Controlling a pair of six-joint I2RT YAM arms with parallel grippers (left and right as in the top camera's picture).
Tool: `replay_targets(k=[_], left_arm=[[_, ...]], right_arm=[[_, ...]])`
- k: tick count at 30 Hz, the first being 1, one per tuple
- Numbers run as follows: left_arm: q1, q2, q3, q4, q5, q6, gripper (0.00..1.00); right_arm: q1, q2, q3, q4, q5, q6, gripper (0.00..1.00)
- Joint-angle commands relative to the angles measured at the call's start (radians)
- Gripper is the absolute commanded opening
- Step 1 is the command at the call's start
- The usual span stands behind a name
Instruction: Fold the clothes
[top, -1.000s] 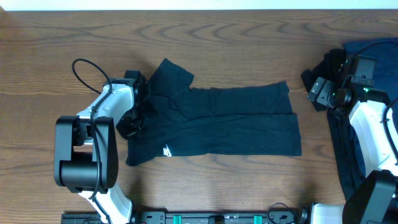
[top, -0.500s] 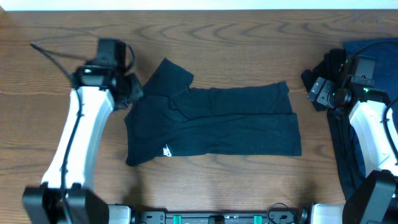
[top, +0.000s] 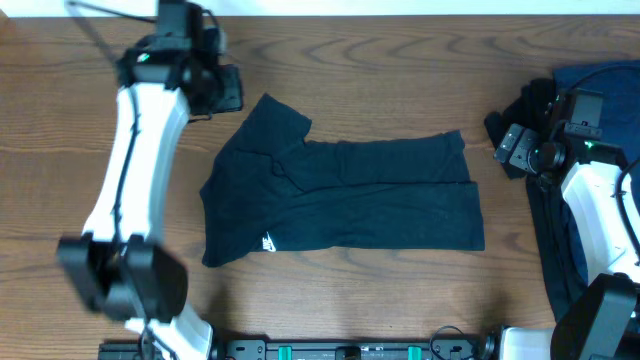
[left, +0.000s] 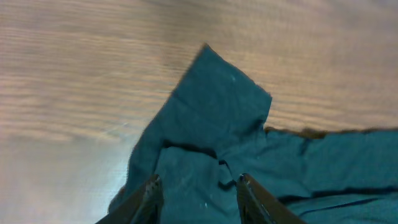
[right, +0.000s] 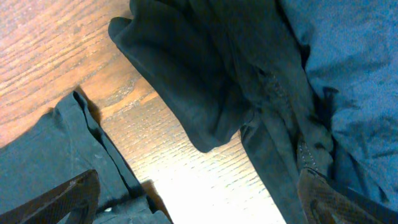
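A black short-sleeved T-shirt (top: 340, 195) lies folded lengthwise across the middle of the table, its small white logo (top: 269, 241) near the front left. One sleeve (top: 275, 120) sticks out toward the back left and shows as a pointed flap (left: 217, 93) in the left wrist view. My left gripper (top: 218, 90) hovers above and beyond that sleeve, jaws open and empty (left: 199, 186). More clothes, black (right: 186, 81) and navy (right: 354, 62), are heaped at the right edge. My right gripper (top: 505, 150) stands wide open (right: 196, 205) between the shirt's hem and the heap, holding nothing.
The navy garment (top: 610, 75) runs along the table's right edge under the right arm. Bare wooden tabletop (top: 400, 80) surrounds the T-shirt. The left arm's black cable (top: 100, 20) loops over the back left corner.
My left gripper was closed at the shirt's left edge and has begun to open, and the arm lifted and swung to the back left. The shirt stayed put. The right arm has not moved.
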Motion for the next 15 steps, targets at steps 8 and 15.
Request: replay_targets(k=[8,15], left_arm=[[-0.023,0.285,0.050,0.098,0.010,0.278,0.41],[-0.023,0.385,0.050,0.193,-0.032,0.283,0.41]], right_arm=[[-0.006,-0.003,0.002,0.000,0.008,-0.003,0.99],[-0.006,-0.003,0.002,0.000,0.008,-0.003,0.99]])
